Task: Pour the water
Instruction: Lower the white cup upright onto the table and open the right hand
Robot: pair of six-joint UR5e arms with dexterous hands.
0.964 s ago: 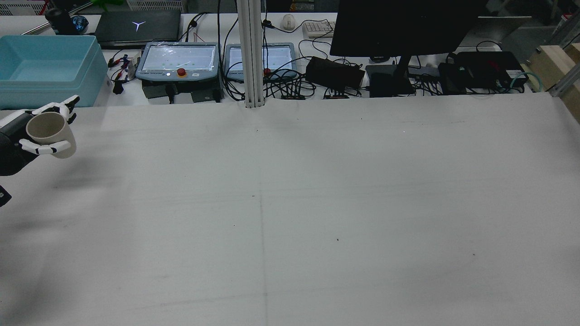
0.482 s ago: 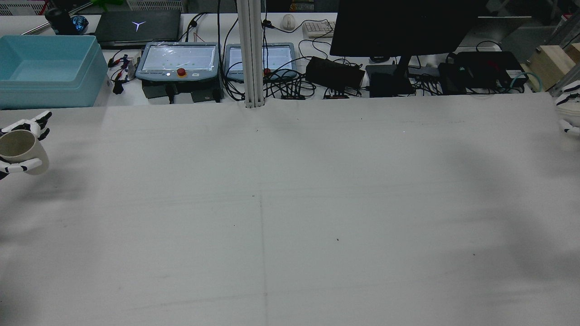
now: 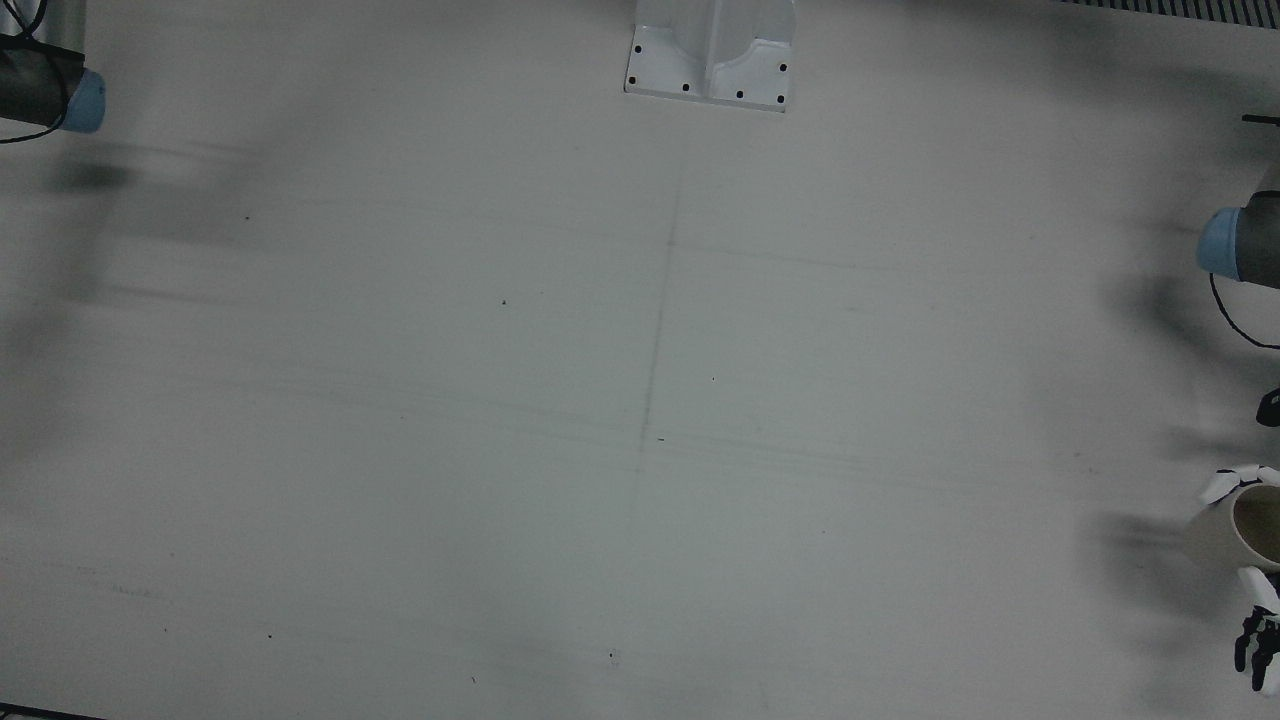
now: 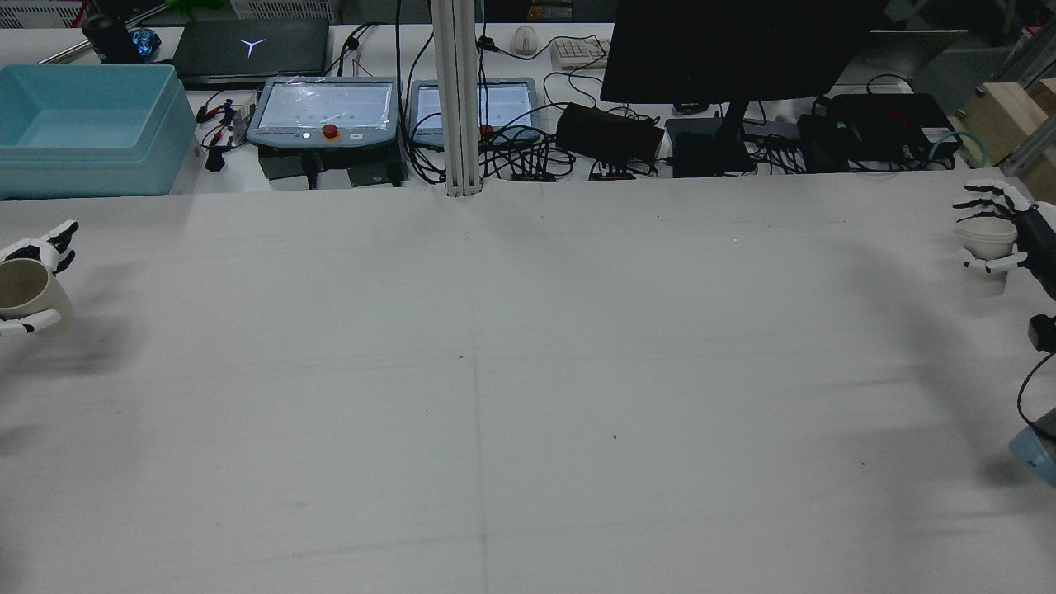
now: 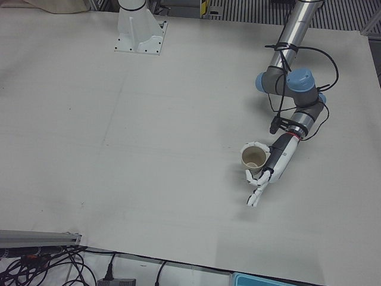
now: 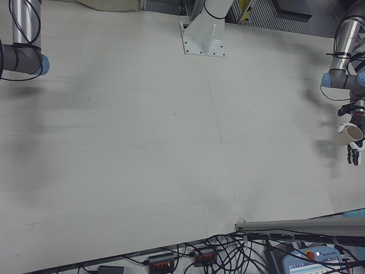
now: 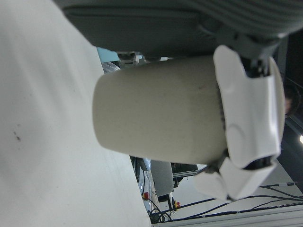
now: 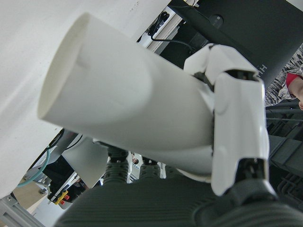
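Left hand [image 4: 25, 280]: your fingers [image 7: 246, 118] are clamped round the beige cup [image 4: 23, 285], held upright with its mouth open to the ceiling. Over the last second it has slid outward to the far left edge of the rear view, away from the middle of the worktop [image 4: 528, 396].
Beige cup: in the left-front view it hangs just above the worktop, and the inside looks dry as far as you can see.
Middle of the worktop: bare, with nothing standing between the two arms.
Right hand [image 4: 1002, 227]: it has come into the rear view at the far right edge, fingers [image 8: 236, 123] clamped on a white cup [image 4: 986, 239].
White cup: held roughly upright; whether it carries water cannot be told.
Meaning for the task: both cups are in hand but well apart, so no pouring has begun. You would next bring them together.
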